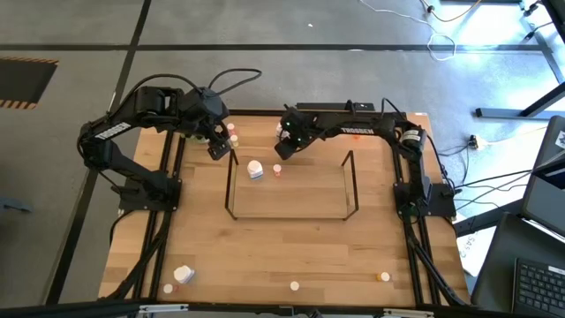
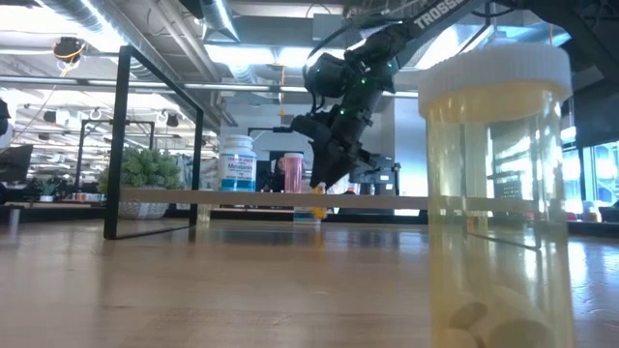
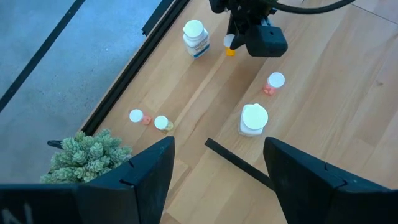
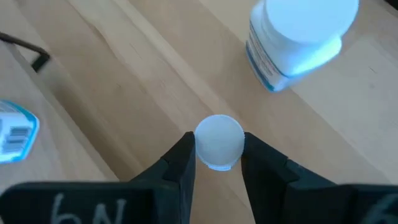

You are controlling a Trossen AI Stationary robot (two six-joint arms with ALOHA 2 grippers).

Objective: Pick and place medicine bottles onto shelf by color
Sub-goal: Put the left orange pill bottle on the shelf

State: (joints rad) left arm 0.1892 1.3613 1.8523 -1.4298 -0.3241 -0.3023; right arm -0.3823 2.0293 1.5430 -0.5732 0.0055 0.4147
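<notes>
Right wrist view: hand (clamped) around small bottle

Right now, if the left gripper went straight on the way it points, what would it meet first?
Probably the shelf's black wire, which lies directly ahead of the open left gripper; the white bottle stands just beyond. Depth is unclear.

Bright ceiling strips glare above the worktop (low view); the near yellow bottle looms blurred, its shadows beside it soft and faint.
</notes>
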